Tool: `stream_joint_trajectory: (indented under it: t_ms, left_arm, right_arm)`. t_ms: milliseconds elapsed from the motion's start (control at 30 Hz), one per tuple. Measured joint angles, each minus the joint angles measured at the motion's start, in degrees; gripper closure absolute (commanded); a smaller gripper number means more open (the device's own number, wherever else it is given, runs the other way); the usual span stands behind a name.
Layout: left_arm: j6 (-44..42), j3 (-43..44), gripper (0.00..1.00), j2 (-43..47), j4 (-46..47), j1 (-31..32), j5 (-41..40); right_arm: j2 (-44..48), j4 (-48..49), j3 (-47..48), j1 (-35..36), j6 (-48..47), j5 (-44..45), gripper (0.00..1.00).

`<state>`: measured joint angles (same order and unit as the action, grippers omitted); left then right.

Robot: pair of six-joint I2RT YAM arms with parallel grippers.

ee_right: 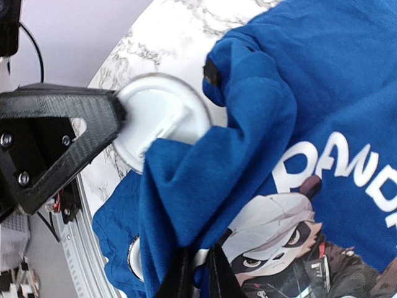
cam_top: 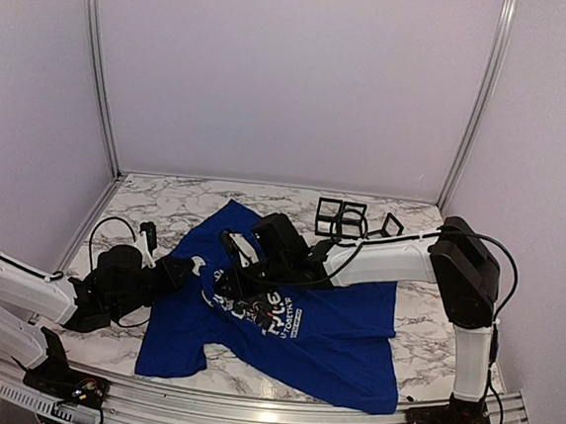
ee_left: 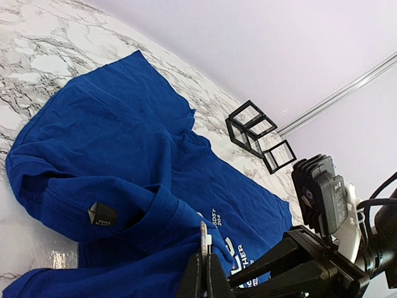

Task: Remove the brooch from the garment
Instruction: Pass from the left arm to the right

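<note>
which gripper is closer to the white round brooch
Left. The left gripper has its jaws shut on the brooch rim; the right gripper pinches T-shirt fabric just beside it.

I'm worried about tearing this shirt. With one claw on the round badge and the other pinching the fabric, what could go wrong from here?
1. The garment is bunched over the lower edge of the brooch. If the pin is hooked in the cloth, a pull by the left claw could tear it.
2. The right claw pinches only a small fold. That fold might slip, and the whole shirt would then drag along.
</note>
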<state>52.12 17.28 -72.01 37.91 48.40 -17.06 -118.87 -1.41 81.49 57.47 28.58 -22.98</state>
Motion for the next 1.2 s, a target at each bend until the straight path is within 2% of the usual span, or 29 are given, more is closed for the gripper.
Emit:
stream_joint_trajectory:
  t_ms: [333,433,500,600,967,1100,1200]
  left_arm:
    - [-0.6,-2.8,1.0,-1.4,9.8,0.0,1.2]
    - [-0.9,-3.0,1.0,-1.7,11.9,0.0,2.1]
    - [-1.0,-3.2,1.0,-1.9,13.1,0.0,2.7]
    - [-0.9,-3.5,1.0,-2.0,14.0,0.0,3.2]
    - [-0.4,-4.1,1.0,-2.5,16.4,0.0,3.5]
    - [-0.1,-4.1,1.0,-3.1,17.0,0.0,3.7]
    - [0.0,-4.1,1.0,-3.4,17.5,0.0,4.0]
  right_arm:
    - [3.8,0.8,0.0,-2.9,-0.6,0.4,0.42]
    - [4.4,3.6,0.0,-4.6,0.2,-0.3,0.35]
    - [4.3,4.9,0.0,-5.4,0.7,-1.1,0.34]
    - [3.3,6.1,0.9,-6.1,1.5,-2.3,0.39]
    - [0.2,12.2,0.8,-5.7,6.2,-7.2,0.4]
    - [-0.2,13.4,0.7,-5.5,7.3,-7.9,0.47]
    - [-0.6,14.0,0.7,-5.5,8.0,-8.1,0.61]
